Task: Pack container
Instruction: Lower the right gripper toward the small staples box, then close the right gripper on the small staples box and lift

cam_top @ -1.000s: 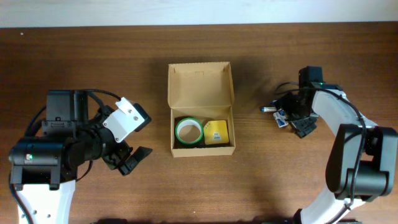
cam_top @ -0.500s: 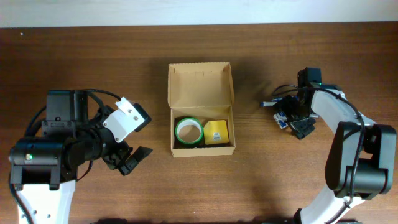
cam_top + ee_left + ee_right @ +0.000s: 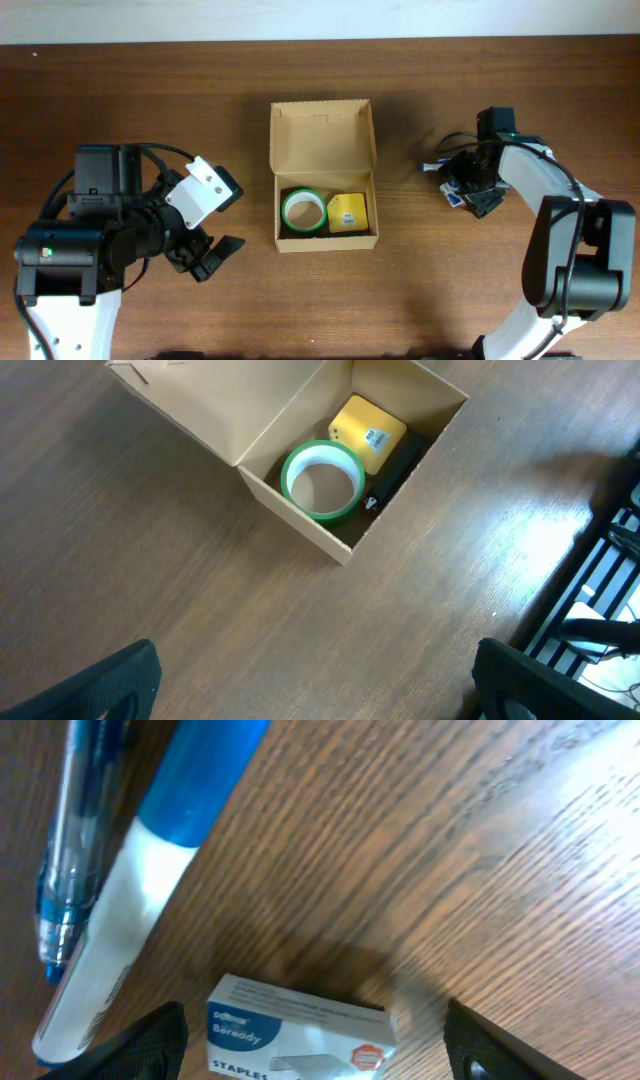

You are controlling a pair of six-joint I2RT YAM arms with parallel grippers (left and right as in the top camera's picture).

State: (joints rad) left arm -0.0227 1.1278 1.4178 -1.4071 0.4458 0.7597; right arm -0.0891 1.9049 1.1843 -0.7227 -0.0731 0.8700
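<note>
Only right hand [image 3: 318,1040] tips in frame, staples box [image 3: 300,1028] cropped

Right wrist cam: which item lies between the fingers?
The staples box, white-and-blue, centred between them; the blue-capped marker and clear blue pen lie off to one side.

The box [image 3: 322,238] sits at the middle of the table [image 3: 150,100], its lid [image 3: 322,135] laid back toward the far edge. Inside, a tape roll [image 3: 303,211] lies left, a small block [image 3: 347,213] just beside it on the right, and a slim pen-like thing [image 3: 395,470] runs along the near wall. Toward the right edge, a pen [image 3: 75,830] and a marker [image 3: 150,880] lie side by side, with a staples box [image 3: 300,1030] just beside the marker.
</note>
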